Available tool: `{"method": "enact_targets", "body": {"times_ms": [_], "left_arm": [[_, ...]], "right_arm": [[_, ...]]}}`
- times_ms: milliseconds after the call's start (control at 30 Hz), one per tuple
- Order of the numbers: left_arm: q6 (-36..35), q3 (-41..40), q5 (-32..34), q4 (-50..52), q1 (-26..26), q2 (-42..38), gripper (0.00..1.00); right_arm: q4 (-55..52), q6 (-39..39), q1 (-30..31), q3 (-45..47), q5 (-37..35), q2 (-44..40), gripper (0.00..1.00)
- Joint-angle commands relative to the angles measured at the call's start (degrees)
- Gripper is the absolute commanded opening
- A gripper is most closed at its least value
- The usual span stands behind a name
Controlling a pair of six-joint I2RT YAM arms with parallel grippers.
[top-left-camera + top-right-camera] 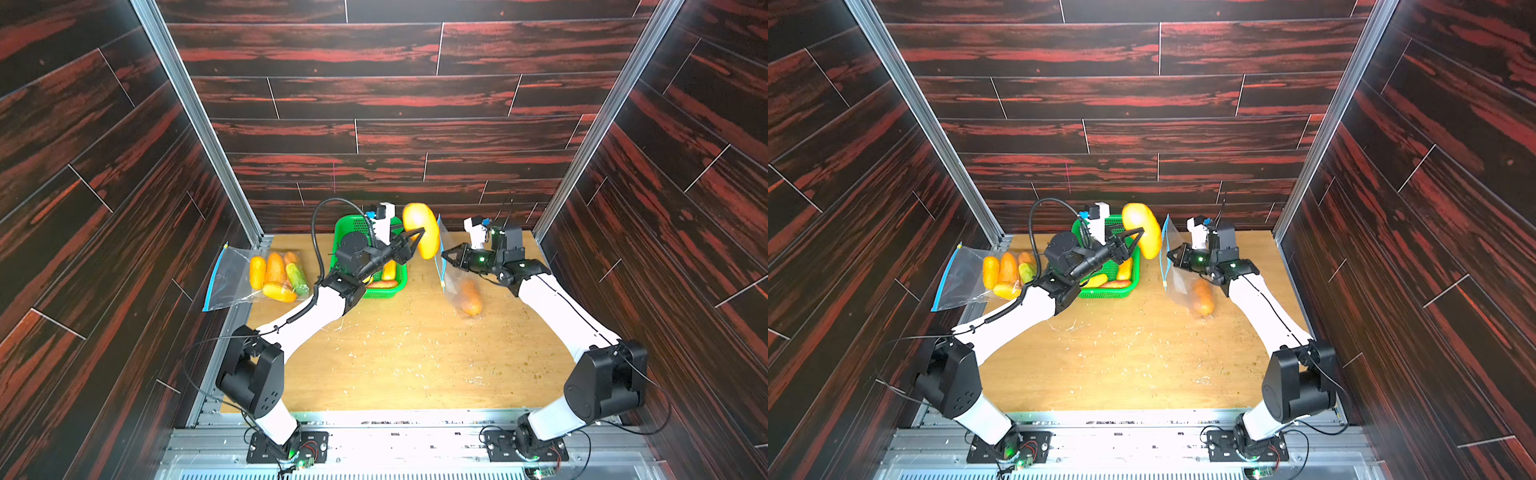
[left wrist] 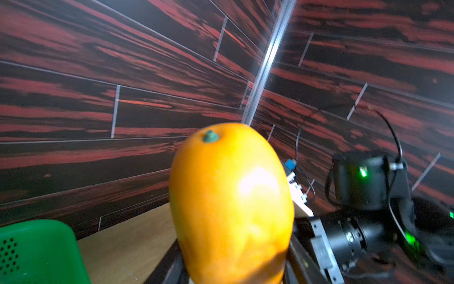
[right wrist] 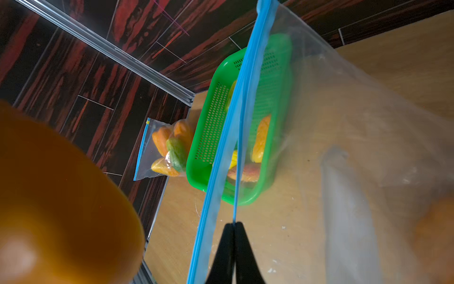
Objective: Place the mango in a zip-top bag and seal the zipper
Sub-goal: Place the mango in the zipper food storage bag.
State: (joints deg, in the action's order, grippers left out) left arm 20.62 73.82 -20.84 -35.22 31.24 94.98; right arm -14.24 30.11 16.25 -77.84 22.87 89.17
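The left gripper [image 1: 419, 242], fingers partly apart and clamped on the mango [image 1: 419, 219], holds it aloft just beside the zip-top bag [image 1: 457, 286]. The right gripper [image 3: 234, 225], fingers pressed together on one lip of the zipper strip [image 3: 242, 98], hangs the bag upright, presumably to present its mouth. An orange fruit [image 1: 471, 298] lies inside, below these fingers.

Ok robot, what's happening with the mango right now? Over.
Left end effector holds mango aloft. Right end effector shut on bag rim. Mango and bag mouth between them.
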Motion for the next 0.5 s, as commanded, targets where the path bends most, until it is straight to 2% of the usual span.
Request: {"method": "enact_targets", "body": {"times_ms": [0, 167, 467], "left_arm": [[-4.9, 1.3, -2.7, -1.9, 1.2, 0.7, 0.20], [-6.2, 2.2, -1.9, -2.0, 2.2, 2.6, 0.20], [-1.9, 6.7, -1.4, -7.4, 2.9, 7.4, 0.19]], "right_arm": [[-2.3, -1.0, 0.3, -1.8, -1.3, -2.1, 0.00], [-2.1, -0.4, 0.3, -2.4, -0.1, -3.3, 0.00], [-2.5, -0.3, 0.3, -2.4, 0.2, -5.7, 0.00]]}}
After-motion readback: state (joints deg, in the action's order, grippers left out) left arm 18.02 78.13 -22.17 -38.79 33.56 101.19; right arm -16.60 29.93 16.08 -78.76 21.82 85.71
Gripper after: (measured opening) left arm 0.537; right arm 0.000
